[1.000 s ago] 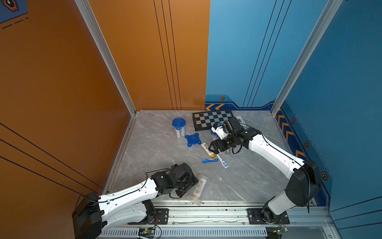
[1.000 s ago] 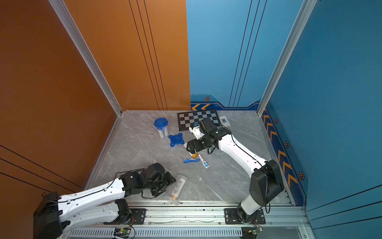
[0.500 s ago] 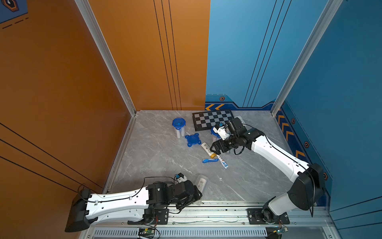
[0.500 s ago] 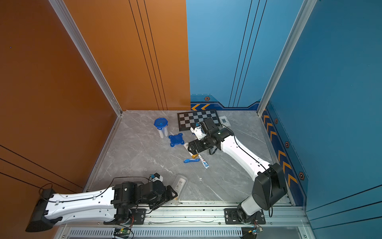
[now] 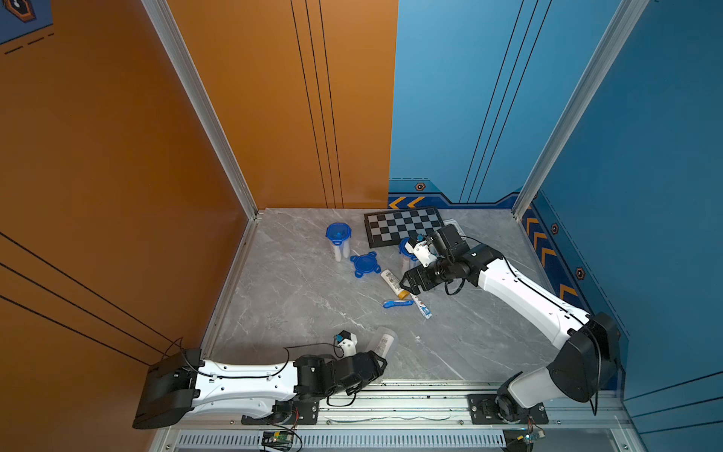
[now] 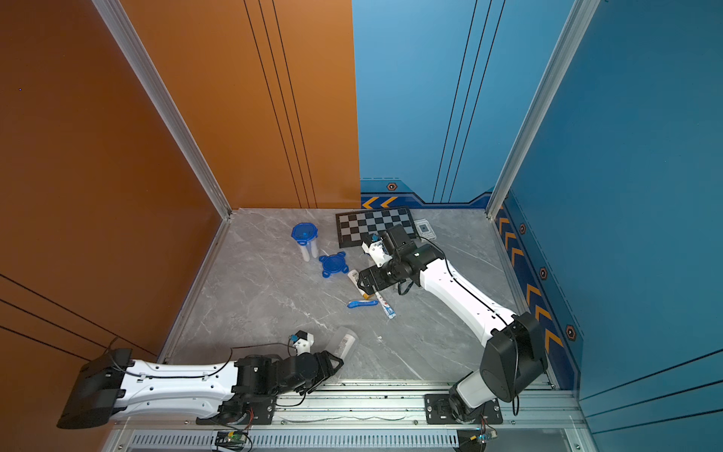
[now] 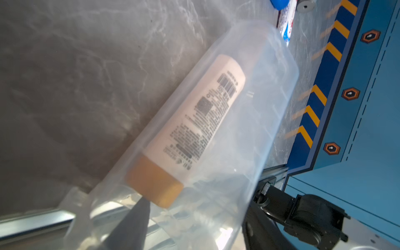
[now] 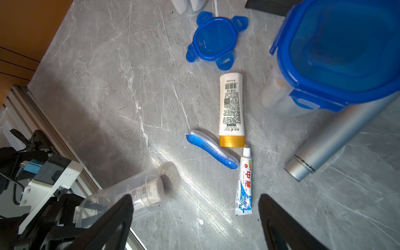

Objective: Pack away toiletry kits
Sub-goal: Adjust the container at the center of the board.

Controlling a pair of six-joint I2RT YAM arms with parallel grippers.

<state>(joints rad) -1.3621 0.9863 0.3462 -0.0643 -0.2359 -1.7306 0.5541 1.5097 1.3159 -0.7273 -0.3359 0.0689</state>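
Left gripper [image 5: 371, 364]: at the mouth of the tipped cup [image 7: 249, 129]; partly open and closing; I cannot tell whether it grips the rim.
Cup: base points away from that gripper, likely for sliding items in; one bottle [image 7: 194, 119] inside.
Right gripper [image 8: 194, 197]: spread wide, empty, poised to pick.
Tube [image 8: 244, 184]: just ahead, between its fingers; brush [image 8: 211, 149] and loose bottle [image 8: 231, 108] beyond.

Booth-like cell: matte orange wall panels w/ thin black lines [image 5: 117, 156] on left & back, smooth blue wall panels [image 5: 450, 98] at back & right. Silver aluminium corner posts [image 5: 203, 113]. Grey marble-look floor slab [image 5: 297, 297], white veins. Blue skirting strip w/ orange chevrons [image 5: 407, 202] along base. Even light, soft glare on floor.
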